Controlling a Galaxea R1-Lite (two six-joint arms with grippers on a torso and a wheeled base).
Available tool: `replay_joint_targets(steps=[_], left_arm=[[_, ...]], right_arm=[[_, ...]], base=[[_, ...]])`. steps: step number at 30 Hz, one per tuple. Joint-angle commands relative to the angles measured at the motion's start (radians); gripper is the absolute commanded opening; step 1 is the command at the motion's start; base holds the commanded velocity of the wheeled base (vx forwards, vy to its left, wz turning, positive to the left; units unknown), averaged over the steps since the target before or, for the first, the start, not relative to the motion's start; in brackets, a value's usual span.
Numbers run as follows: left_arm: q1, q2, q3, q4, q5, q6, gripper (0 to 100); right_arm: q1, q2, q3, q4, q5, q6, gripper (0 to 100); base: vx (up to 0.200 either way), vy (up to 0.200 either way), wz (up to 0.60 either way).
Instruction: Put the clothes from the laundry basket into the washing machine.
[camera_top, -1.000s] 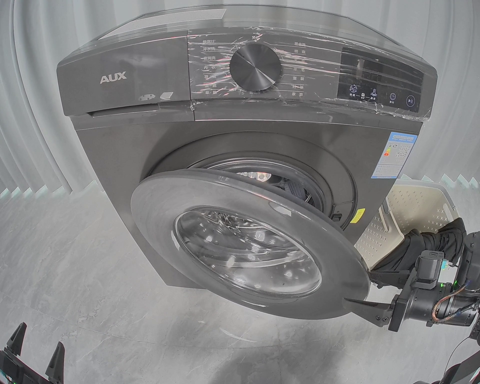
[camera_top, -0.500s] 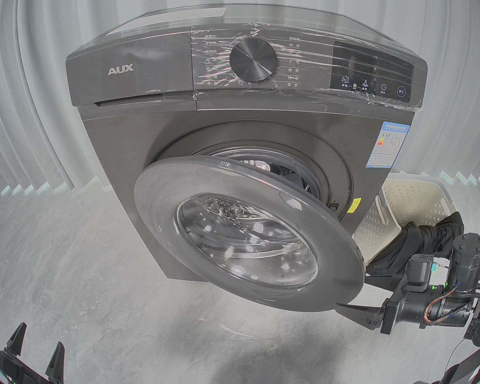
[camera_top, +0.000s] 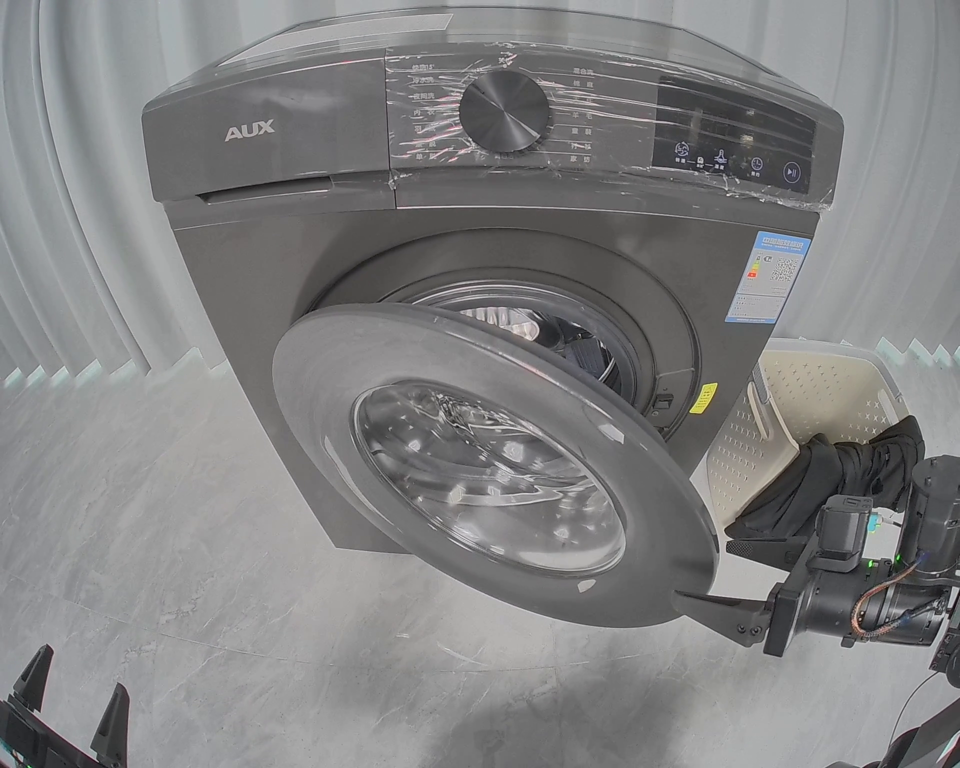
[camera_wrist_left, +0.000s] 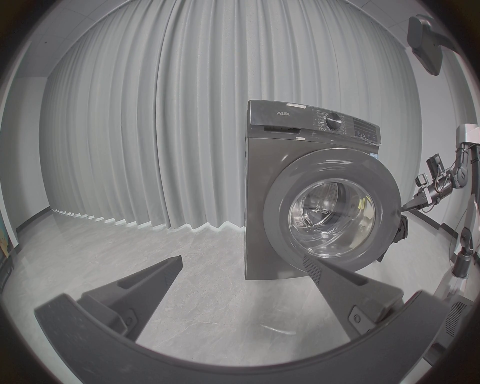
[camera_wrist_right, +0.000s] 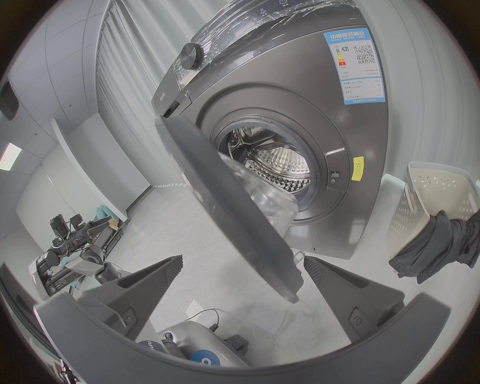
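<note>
Washing machine stands straight ahead of both grippers, its round door only partly open, at an angle in front of the opening. Behind the door the steel drum lies open; a dark patch shows at its mouth in the head view, and I cannot tell whether that is cloth. Beyond the right gripper, beside the machine's right flank, sits a cream perforated laundry basket. A dark garment hangs out over the basket's near wall, just behind that gripper's wrist. The right gripper is released, fingers spread, with the free edge of the door between them; its lower fingertip lies at the door's rim. The left gripper sits low and well apart from the machine, also released and holding nothing
</note>
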Motion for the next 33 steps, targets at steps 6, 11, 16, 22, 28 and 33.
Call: replay_joint_targets(steps=[6,11,16,22,28,33], left_arm=[[0.0,-0.015,0.018,0.0,0.0,0.0,100],[0.0,-0.015,0.018,0.0,0.0,0.0,100],[0.0,-0.015,0.018,0.0,0.0,0.0,100],[0.0,-0.015,0.018,0.001,0.0,0.0,100],[0.0,-0.015,0.018,0.0,0.0,0.0,100],[0.0,-0.015,0.018,0.0,0.0,0.0,100]], right_arm=[[0.012,0.05,0.007,-0.002,0.002,0.006,100],[0.032,0.049,0.013,-0.001,0.008,0.009,100],[0.074,0.029,0.051,-0.001,0.022,0.015,100],[0.04,-0.008,0.033,-0.004,0.026,0.006,100],[-0.032,0.014,-0.024,-0.005,0.023,-0.006,100],[-0.03,0.119,-0.067,-0.013,0.025,-0.002,100]], base=[[0.0,0.0,0.0],[0.0,0.0,0.0],[0.0,0.0,0.0],[0.0,0.0,0.0],[0.0,0.0,0.0],[0.0,0.0,0.0]])
